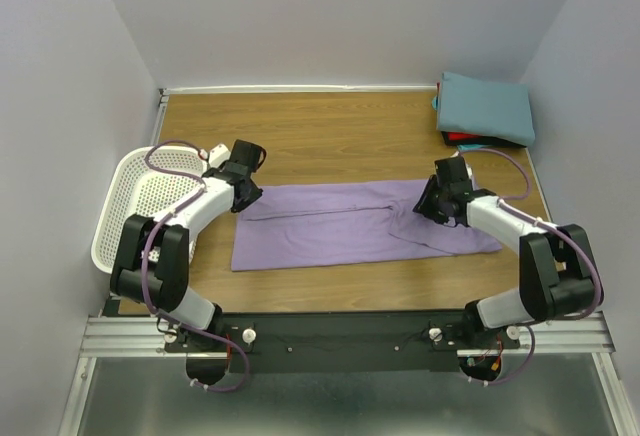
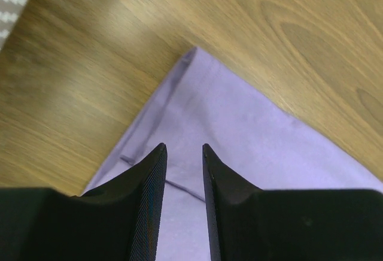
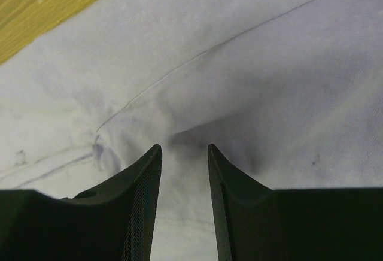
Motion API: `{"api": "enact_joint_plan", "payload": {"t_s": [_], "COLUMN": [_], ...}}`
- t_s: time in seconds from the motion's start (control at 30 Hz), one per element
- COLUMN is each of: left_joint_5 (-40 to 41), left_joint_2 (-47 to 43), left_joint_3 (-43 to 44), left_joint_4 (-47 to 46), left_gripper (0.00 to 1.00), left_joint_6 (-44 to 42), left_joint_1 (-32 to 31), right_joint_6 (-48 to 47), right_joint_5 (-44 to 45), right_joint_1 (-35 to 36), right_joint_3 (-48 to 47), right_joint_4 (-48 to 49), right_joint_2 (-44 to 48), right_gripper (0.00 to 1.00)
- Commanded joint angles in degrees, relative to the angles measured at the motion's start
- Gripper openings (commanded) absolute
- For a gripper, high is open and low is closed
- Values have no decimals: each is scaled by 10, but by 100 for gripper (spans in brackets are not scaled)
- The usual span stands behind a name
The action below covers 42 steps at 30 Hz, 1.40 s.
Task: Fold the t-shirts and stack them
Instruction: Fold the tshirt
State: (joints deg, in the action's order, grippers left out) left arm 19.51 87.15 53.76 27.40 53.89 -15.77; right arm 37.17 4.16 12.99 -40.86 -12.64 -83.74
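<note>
A lavender t-shirt (image 1: 340,226) lies flat on the wooden table as a long band. My left gripper (image 1: 243,196) hovers over its far left corner, jaws open, with only flat cloth (image 2: 239,123) showing between the fingers (image 2: 184,148). My right gripper (image 1: 428,206) is over the shirt's far right part, also open (image 3: 184,147), above a soft raised crease in the cloth (image 3: 239,81). At the back right corner a folded teal t-shirt (image 1: 487,106) rests on a folded red one (image 1: 470,140), of which only an edge shows.
A white perforated basket (image 1: 130,206) stands at the table's left edge, right beside my left arm. Walls close the table in on the left, back and right. Bare wood (image 1: 330,136) lies behind the lavender shirt.
</note>
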Motion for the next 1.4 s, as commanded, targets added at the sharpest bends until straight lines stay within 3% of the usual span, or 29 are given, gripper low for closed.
{"api": "enact_joint_plan", "payload": {"t_s": [0.0, 0.3, 1.13, 1.23, 1.37], "left_joint_5": [11, 57, 83, 84, 83], "left_joint_2": [-8, -16, 57, 57, 52], "left_joint_3": [-15, -24, 6, 13, 22], "left_joint_4": [27, 67, 47, 47, 45], "left_gripper": [38, 38, 38, 36, 25], "left_joint_6": [44, 103, 79, 75, 67], "left_joint_1": [-24, -43, -33, -32, -31], "right_joint_6": [-32, -43, -46, -46, -47], "right_joint_5": [-32, -64, -68, -68, -67], "right_joint_1": [2, 3, 3, 3, 3], "right_joint_3": [-17, -18, -4, -4, -2], "right_joint_4": [-17, -17, -16, -16, -16], "right_joint_2": [36, 55, 66, 68, 71], "right_gripper": [44, 44, 44, 44, 44]}}
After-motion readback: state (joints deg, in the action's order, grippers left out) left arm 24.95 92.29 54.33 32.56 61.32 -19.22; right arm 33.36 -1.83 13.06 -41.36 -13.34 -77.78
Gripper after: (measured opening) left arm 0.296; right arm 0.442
